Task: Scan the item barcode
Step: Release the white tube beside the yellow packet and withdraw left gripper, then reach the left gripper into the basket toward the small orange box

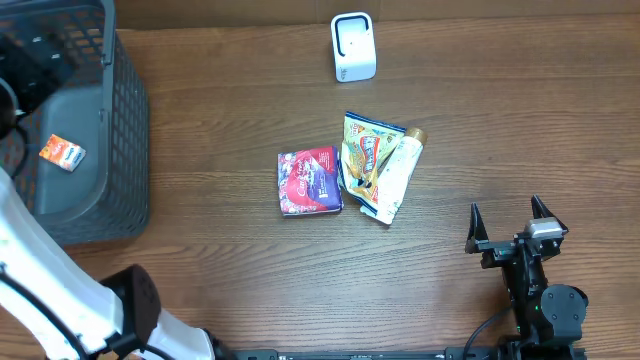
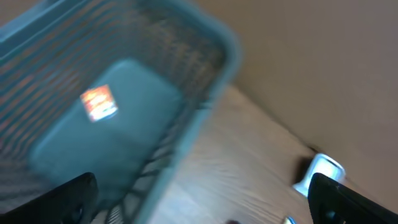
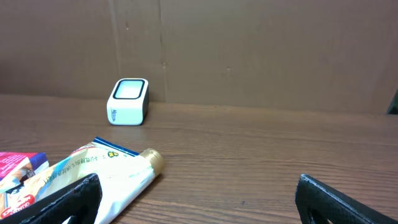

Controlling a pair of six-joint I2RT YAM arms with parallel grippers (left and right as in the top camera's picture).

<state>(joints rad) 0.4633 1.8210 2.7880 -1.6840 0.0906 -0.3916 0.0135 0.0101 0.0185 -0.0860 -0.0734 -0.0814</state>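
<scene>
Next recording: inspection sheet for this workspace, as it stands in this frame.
Surface: wooden table, nothing spilled.
Job's things: white scanner at the back; red packet, yellow packet and tube mid-table, tube overlapping the yellow packet; small orange box in the grey basket.
Clutter: nothing seen.
Grippers: left gripper open above the basket; right gripper open, empty.
Cables: black cable by the right arm's base.
Surroundings: brown cardboard wall.

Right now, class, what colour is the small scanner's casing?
The scanner is white; it shows clearest in the right wrist view.
</scene>
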